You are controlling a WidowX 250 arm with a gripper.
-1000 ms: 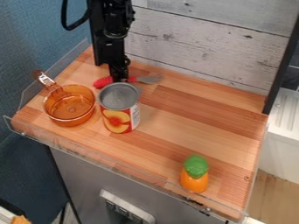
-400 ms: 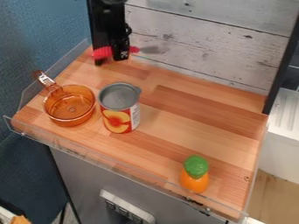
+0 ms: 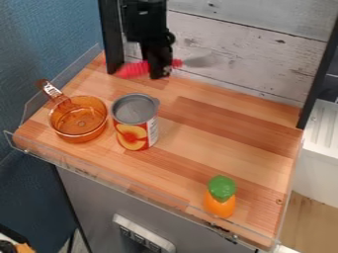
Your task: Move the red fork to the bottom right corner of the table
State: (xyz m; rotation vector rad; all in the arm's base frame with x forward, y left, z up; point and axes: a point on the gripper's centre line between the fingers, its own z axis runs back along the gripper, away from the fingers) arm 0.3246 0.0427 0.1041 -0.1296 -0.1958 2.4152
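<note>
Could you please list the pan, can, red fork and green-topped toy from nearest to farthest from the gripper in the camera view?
1. Red fork, in the gripper
2. Can, below it in view
3. Pan, at the left
4. Green-topped toy, lower right

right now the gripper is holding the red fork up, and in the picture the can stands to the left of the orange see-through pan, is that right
Not quite: in the camera view, the can stands to the right of the orange see-through pan, not the left. The gripper is holding the red fork up, as you say.
</note>
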